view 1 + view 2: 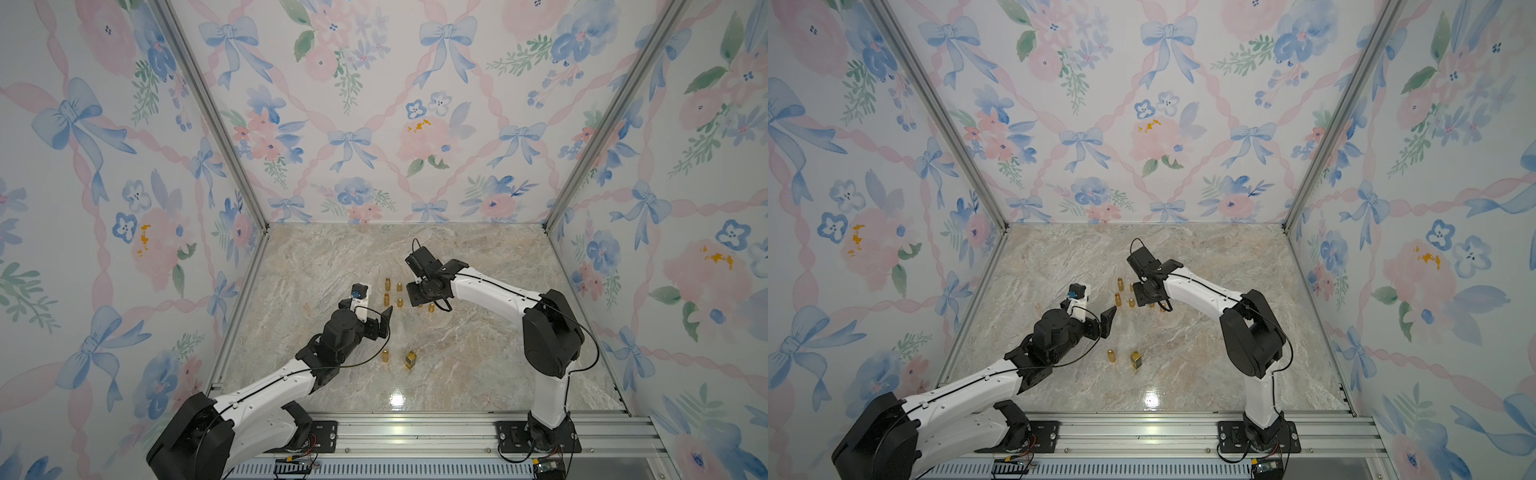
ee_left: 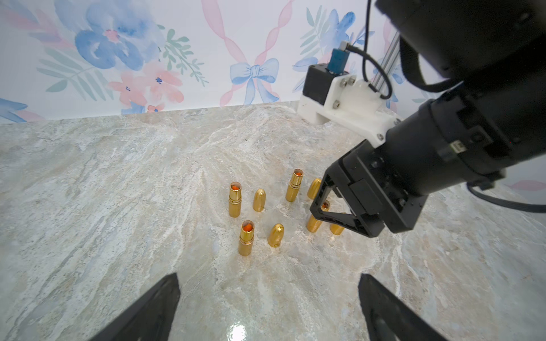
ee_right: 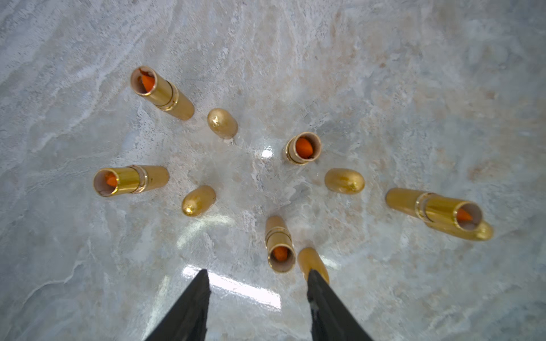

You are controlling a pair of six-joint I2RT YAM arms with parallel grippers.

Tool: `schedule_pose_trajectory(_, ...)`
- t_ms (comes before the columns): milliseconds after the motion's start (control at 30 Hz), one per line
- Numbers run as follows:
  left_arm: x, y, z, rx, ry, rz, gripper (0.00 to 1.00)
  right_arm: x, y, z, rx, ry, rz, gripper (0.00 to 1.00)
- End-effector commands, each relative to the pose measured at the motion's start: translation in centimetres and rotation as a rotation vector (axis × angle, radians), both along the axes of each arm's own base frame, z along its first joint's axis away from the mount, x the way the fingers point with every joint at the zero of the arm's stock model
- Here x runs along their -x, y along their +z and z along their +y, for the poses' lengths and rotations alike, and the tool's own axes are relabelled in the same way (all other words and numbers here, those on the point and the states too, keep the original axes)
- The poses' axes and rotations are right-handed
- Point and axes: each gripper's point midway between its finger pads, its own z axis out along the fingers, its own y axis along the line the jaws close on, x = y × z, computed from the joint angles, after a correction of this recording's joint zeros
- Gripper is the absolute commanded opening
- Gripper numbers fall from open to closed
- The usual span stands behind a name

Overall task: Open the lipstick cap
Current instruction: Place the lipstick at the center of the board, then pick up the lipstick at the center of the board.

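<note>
Several gold lipsticks stand uncapped on the marble floor, orange sticks showing, such as one lipstick (image 3: 279, 245) and its neighbour (image 3: 302, 147). Bullet-shaped gold caps stand beside them. One cap (image 3: 313, 261) is upright right by a fingertip of my right gripper (image 3: 257, 274), partly hidden by it. That gripper (image 1: 419, 297) hangs over the group, open, with only bare floor between its fingers. A capped gold lipstick (image 1: 386, 355) stands alone nearer the front. My left gripper (image 2: 267, 283) is wide open and empty, well above the floor to the left of the group (image 1: 376, 322).
A squarish gold and dark case (image 1: 410, 359) stands next to the capped lipstick, also seen in a top view (image 1: 1136, 360). Flowered walls close the cell on three sides. The aluminium rail (image 1: 415, 432) carrying both arm bases runs along the front.
</note>
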Motion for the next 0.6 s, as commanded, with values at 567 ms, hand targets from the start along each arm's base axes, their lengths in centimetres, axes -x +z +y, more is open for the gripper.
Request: schedule_pose_trajectory(567, 1.2, -0.5, 7.0, 0.108, 0.295, 0.067, 0.98, 15.7, 4.4, 6.6, -0.026, 0.207, 0.186, 0.64)
